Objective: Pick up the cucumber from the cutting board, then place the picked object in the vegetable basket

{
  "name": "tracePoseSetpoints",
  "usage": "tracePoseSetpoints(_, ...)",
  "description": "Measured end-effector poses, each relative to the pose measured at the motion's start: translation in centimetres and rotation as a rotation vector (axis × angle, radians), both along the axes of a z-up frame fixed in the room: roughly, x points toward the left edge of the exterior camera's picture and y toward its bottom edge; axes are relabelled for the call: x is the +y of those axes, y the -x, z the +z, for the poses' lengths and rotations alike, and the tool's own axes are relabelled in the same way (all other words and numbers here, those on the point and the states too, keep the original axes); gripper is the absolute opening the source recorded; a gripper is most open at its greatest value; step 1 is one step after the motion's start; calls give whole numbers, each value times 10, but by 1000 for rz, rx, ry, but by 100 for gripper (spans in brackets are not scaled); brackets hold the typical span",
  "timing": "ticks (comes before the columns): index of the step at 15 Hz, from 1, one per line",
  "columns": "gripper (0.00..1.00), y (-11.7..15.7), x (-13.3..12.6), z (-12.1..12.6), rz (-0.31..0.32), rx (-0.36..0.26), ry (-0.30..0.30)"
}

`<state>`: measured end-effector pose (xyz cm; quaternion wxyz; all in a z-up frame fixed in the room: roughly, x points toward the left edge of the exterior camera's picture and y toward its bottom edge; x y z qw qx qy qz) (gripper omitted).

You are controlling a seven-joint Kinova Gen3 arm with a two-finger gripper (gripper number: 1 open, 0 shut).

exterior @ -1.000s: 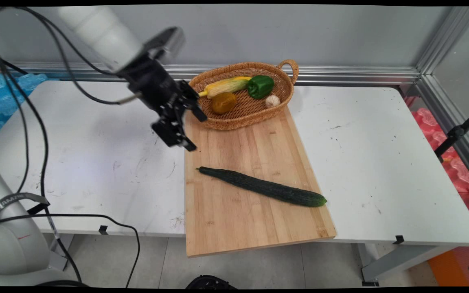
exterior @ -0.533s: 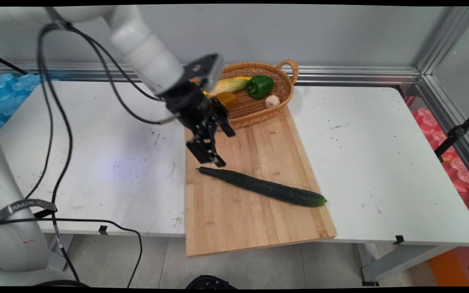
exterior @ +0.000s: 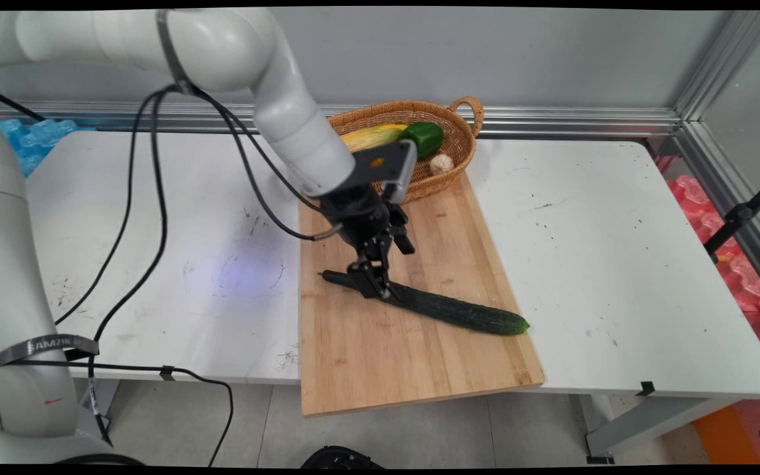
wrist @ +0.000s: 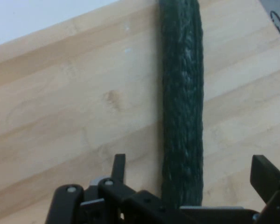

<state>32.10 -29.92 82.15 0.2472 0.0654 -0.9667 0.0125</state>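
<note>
Here the tool (exterior: 380,274) is low over the stem end of the cucumber (exterior: 449,309), its fingers (wrist: 118,167) spread apart on either side. Both views show that gap; the main view alone shows the wicker basket (exterior: 462,142) behind. The cucumber lies on the cutting board (exterior: 413,363), its long axis slanting from upper left down to lower right, on the white table (exterior: 617,264).
</note>
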Motion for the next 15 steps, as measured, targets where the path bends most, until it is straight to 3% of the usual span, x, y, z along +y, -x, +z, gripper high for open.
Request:
tracePoseSetpoints(7, 100, 30, -7, -34, -13, -39, -15)
tracePoseSetpoints(8, 0, 32, -7, -37, -14, -42, -15)
tracePoseSetpoints(15, 0, 36, -13, -39, -36, -48, -2)
